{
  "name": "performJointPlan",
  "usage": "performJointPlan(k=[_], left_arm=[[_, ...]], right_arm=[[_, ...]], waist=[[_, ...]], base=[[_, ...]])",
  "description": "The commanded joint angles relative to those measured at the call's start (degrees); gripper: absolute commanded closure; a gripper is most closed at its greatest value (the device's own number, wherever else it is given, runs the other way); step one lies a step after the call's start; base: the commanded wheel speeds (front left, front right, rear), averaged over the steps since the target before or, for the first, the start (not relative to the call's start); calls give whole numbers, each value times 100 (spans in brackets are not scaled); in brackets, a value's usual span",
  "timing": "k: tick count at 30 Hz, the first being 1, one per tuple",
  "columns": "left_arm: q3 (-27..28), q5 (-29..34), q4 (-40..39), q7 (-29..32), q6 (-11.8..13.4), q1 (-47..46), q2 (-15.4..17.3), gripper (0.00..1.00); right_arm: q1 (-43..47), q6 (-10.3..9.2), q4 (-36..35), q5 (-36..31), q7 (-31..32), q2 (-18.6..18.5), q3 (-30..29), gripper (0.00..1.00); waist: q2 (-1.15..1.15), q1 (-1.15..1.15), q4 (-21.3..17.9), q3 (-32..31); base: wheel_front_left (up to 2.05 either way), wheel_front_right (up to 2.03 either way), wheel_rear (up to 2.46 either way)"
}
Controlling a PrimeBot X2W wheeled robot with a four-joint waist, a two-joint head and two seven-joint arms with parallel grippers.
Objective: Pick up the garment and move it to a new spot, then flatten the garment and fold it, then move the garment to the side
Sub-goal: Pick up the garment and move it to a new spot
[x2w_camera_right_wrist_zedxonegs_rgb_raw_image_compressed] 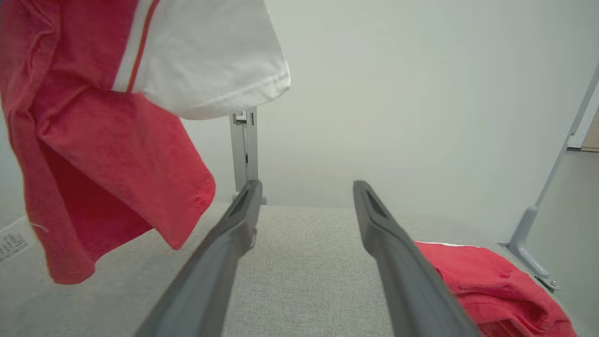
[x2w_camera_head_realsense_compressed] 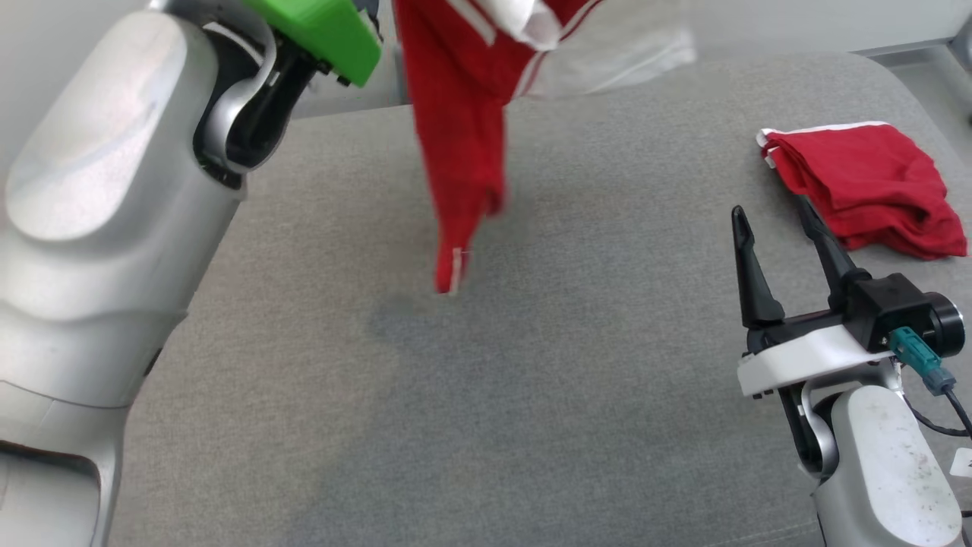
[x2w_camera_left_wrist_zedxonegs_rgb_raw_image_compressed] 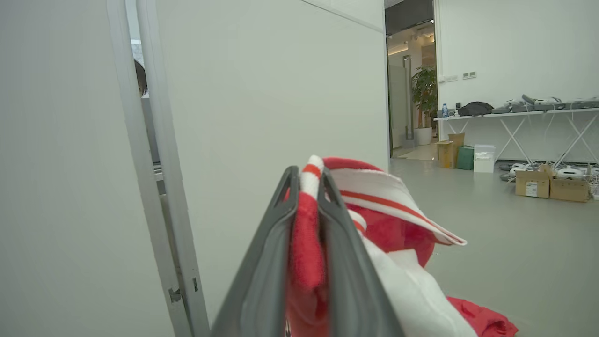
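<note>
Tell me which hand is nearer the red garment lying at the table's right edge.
Right. The right hand sits open right beside the lying garment. The left hand is raised across the table, shut on the hanging garment.

No text, brand, number or sign can be read. In the left wrist view a pale label [x2w_camera_left_wrist_zedxonegs_rgb_raw_image_compressed: 531,188] sits on a cardboard box [x2w_camera_left_wrist_zedxonegs_rgb_raw_image_compressed: 540,180] far beyond the jaws of the left gripper [x2w_camera_left_wrist_zedxonegs_rgb_raw_image_compressed: 307,171] and off to their right, but it is too small to make out. In the head view a white tag [x2w_camera_head_realsense_compressed: 963,462] shows at the right edge, beside the right arm, and its print cannot be made out.
</note>
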Motion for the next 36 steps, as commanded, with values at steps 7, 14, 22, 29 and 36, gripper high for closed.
performJointPlan(k=[7,14,22,29,36], left_arm=[[-17,-297,255,-180,12,411,3,100],[-142,-291,1195,-574,13,1304,330,100],[-133,-64,2496,-988,12,1382,736,100],[-192,339,3064,-1160,11,968,927,100],[63,406,3158,-1204,11,927,711,0]], right_arm=[[120,-7,-109,76,-18,-13,-206,0],[122,-7,-204,148,-18,-13,-357,0],[-80,-7,-306,221,-18,-14,-346,0],[-252,-7,-374,196,-18,-14,-315,0],[-306,-7,-276,160,-18,-14,-215,0]], waist=[[-1,0,-176,68],[-1,0,-218,428],[-1,0,-362,1057],[-1,0,-462,1472],[-1,0,-381,1481]], base=[[0,0,0],[0,0,0],[0,0,0],[0,0,0],[0,0,0]])
